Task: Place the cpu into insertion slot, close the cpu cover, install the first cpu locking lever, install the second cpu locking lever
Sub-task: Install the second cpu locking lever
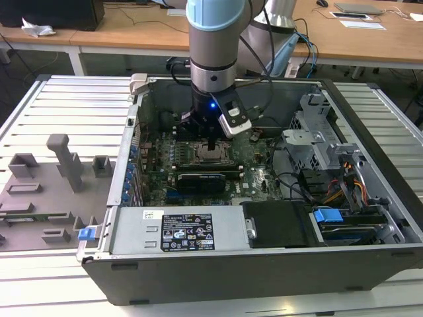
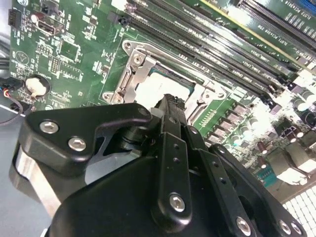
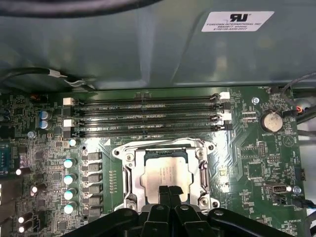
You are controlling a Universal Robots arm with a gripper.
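Note:
The cpu [image 3: 165,168] lies flat in the insertion slot [image 3: 120,150] on the green motherboard, its pale metal top catching the light. Around it lies the silvery cpu cover [image 3: 129,174], down and framing the chip. My gripper [image 3: 168,189] hangs just above the chip's edge, black fingers pressed together and holding nothing. In the second wrist view the gripper [image 2: 170,104] hides part of the cpu [image 2: 147,91] and the cover [image 2: 140,69]. In the exterior view the gripper [image 1: 210,144] points straight down onto the socket [image 1: 210,157] inside the open computer case.
Long black memory slots [image 3: 148,116] run beside the socket. The case's wall [image 3: 148,44] stands just past them. A grey power supply [image 1: 185,231], a drive cage [image 1: 317,148] and cables [image 1: 310,188] fill the case. A grey fixture plate [image 1: 46,191] lies at the exterior view's left.

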